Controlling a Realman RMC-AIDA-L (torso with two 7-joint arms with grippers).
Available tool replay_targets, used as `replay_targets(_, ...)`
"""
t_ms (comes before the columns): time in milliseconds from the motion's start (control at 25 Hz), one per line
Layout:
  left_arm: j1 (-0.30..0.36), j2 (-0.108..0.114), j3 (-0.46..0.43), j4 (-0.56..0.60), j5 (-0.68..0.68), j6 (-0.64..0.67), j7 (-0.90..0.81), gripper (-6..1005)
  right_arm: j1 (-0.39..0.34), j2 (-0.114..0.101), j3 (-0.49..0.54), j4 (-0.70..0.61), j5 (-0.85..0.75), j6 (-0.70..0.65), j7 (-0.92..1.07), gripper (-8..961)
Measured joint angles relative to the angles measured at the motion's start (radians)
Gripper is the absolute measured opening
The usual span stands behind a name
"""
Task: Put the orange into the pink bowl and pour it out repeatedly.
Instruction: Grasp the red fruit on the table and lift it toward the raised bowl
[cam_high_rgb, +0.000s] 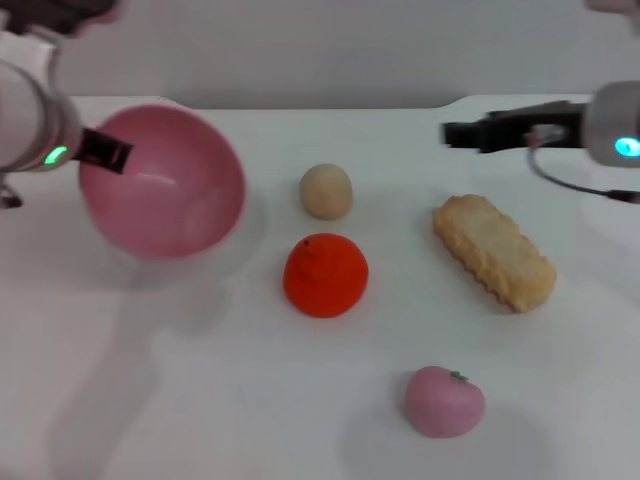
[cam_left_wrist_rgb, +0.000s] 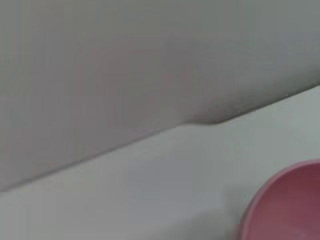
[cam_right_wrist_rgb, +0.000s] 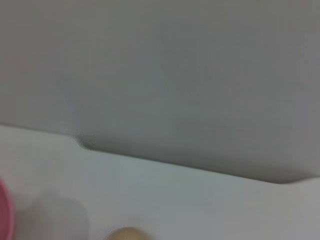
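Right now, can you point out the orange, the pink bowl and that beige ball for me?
orange (cam_high_rgb: 325, 277): head view, middle of its bright body.
pink bowl (cam_high_rgb: 165, 190): head view, inside wall, tilted toward us.
beige ball (cam_high_rgb: 326, 191): head view, centre of its rounded face.

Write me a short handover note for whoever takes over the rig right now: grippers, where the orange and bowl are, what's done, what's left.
Left gripper: shut on the rim of the pink bowl, which is lifted and tipped, its opening facing the middle of the table.
Right gripper: holds nothing, hanging above the far right of the table; whether it is open cannot be told.
The orange lies on the table, outside the bowl, near the beige ball.
Done: the bowl is empty and the orange is out.
Left: set the bowl upright, put the orange back in, pour again.
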Motion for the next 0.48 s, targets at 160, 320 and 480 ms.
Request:
replay_targets(160, 0.035, 0.002, -0.056, 0.028, -0.017, -0.029, 0.005, 43, 0.081, 0.001, -0.069, 0.111, 0.049, -0.041, -0.034, 698)
replay_targets(320, 0.037, 0.002, -0.061, 0.028, -0.013, -0.041, 0.006, 43, 0.165, 0.002, -0.137, 0.229, 0.122, -0.097, -0.065, 704)
replay_targets(480, 0.031, 0.002, -0.092, 0.034, -0.013, -0.068, 0.007, 43, 0.229, 0.005, -0.194, 0.309, 0.163, -0.131, -0.07, 709)
